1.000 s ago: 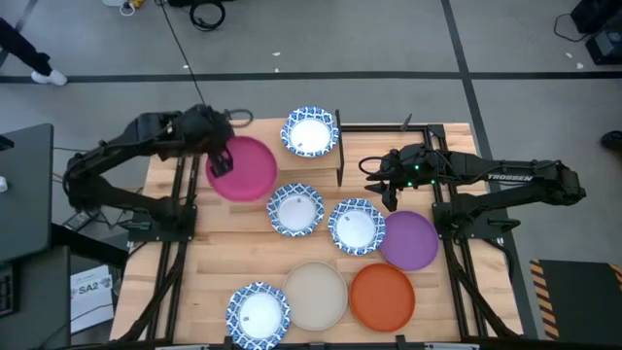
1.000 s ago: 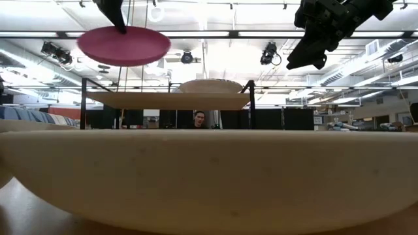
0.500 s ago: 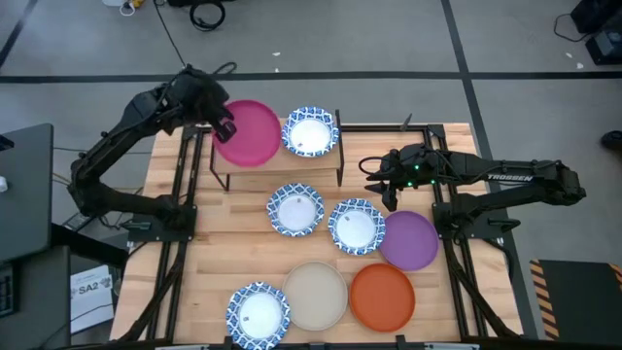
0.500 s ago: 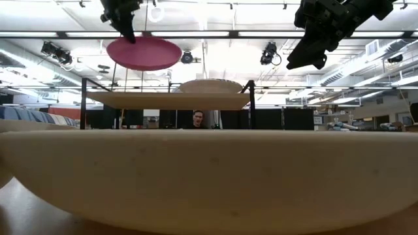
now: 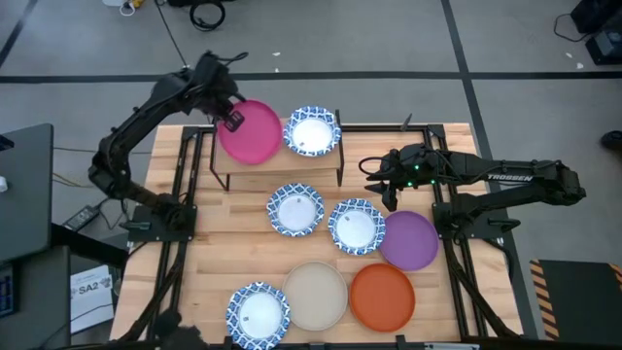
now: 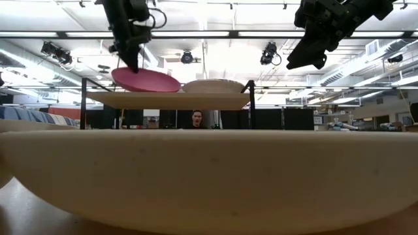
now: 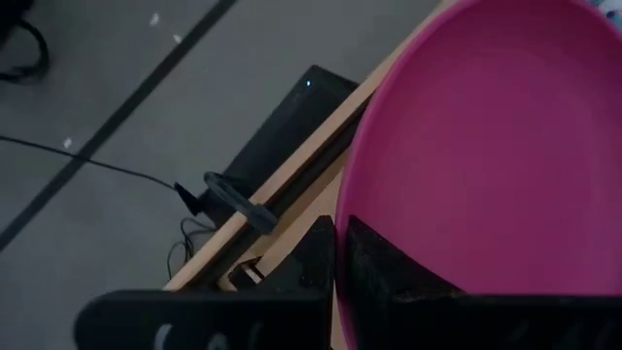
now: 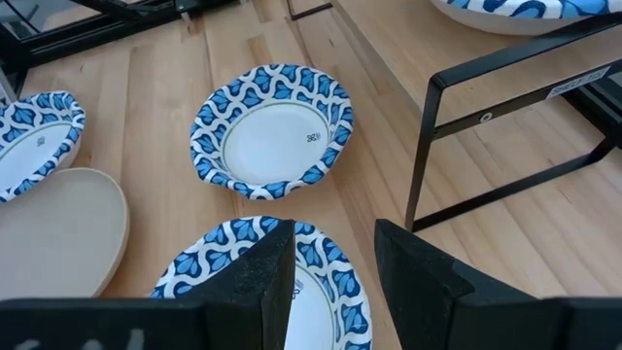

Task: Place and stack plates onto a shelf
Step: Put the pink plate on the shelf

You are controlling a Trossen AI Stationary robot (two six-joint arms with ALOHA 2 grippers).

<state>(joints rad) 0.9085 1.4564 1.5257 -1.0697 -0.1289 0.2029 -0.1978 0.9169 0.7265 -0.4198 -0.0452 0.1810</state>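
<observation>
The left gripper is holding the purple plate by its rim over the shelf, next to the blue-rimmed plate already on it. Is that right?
Not quite: the plate in the left gripper is the pink plate, as the high view shows. The purple plate lies on the table near the right arm. The rest holds: it is gripped by its rim over the shelf, beside the blue-rimmed plate.

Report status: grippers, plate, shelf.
Left gripper shut on pink plate, low over shelf beside a blue-rimmed plate. Right gripper open, empty, above table plates. Nothing in the way.
</observation>
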